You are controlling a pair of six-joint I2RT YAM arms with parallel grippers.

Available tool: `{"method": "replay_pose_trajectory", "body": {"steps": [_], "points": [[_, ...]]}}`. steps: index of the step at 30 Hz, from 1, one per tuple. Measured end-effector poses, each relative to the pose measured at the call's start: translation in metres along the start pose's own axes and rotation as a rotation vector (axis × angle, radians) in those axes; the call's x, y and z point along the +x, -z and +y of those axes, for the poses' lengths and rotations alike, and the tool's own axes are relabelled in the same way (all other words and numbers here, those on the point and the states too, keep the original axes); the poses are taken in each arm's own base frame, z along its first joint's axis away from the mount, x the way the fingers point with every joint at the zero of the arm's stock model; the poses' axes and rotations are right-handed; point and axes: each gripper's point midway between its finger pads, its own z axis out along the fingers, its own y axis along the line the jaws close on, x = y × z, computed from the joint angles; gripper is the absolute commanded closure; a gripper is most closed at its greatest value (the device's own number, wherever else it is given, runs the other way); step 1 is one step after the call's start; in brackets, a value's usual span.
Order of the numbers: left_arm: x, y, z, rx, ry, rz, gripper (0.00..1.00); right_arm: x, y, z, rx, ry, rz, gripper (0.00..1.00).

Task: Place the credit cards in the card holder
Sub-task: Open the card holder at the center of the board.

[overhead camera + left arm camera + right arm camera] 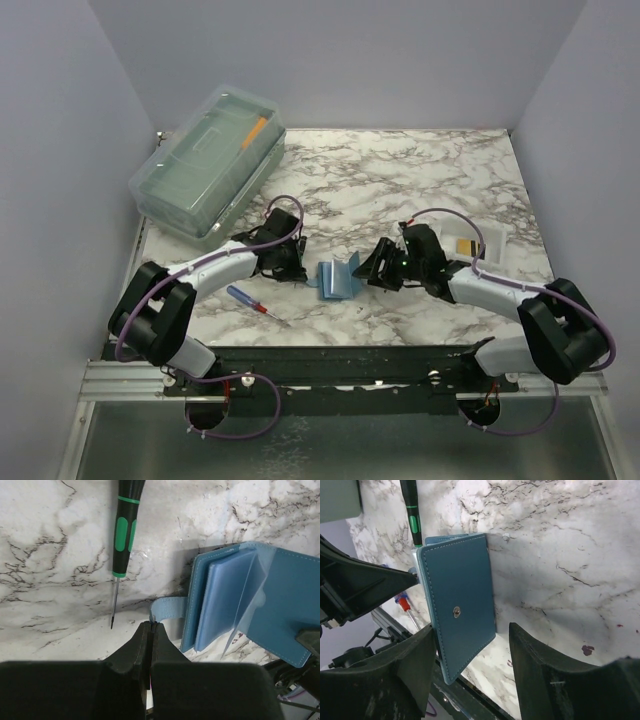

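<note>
We see the card holder (337, 278) standing open in a V at the middle of the tabletop's (400, 180) near edge. The left gripper (150, 626) is closed, its tips at the snap tab (167, 611) — the right gripper (470, 629) gapes around the cover. One yellow credit card (465, 246) lies in the white tray (497, 252) by the right edge.

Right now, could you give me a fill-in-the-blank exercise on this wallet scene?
1. The blue wallet stands ___ on the table.
2. The yellow card lies in the white ___ beside the right arm.
3. The left end effector is ___ on the wallet's strap.
4. The right end effector holds its jaws ___ on either side of the wallet's cover.
Missing words: open; tray; shut; open.
</note>
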Motion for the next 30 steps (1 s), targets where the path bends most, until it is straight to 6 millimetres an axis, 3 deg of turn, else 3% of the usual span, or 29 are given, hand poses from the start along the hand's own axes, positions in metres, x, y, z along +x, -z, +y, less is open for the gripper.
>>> {"method": "replay_pose_trajectory", "body": {"steps": [4, 6, 9, 12, 16, 19, 25, 30], "points": [[0.006, 0.001, -0.007, 0.028, -0.028, 0.025, 1.00, 0.001, -0.005, -0.001, 0.012, 0.022, 0.014, 0.32], [0.010, 0.002, -0.012, 0.049, -0.045, 0.039, 1.00, -0.001, -0.007, -0.002, 0.026, 0.039, 0.011, 0.36], [0.012, 0.005, -0.023, 0.083, -0.071, 0.050, 1.00, -0.006, -0.008, -0.011, 0.089, 0.048, -0.009, 0.51], [0.010, 0.009, -0.027, 0.099, -0.094, 0.040, 1.00, -0.008, -0.002, -0.035, 0.210, 0.036, -0.039, 0.65], [0.008, 0.012, -0.028, 0.104, -0.116, 0.027, 1.00, -0.006, 0.011, -0.058, 0.314, 0.029, -0.068, 0.96], [0.008, 0.012, -0.028, 0.104, -0.133, 0.027, 0.88, -0.004, 0.010, -0.062, 0.328, 0.023, -0.065, 1.00], [0.005, 0.017, -0.036, 0.131, -0.165, 0.030, 0.48, 0.005, 0.007, -0.069, 0.316, 0.001, -0.057, 1.00], [0.009, 0.027, -0.055, 0.227, -0.178, 0.064, 0.32, 0.006, 0.012, -0.068, 0.300, -0.007, -0.071, 1.00]]}}
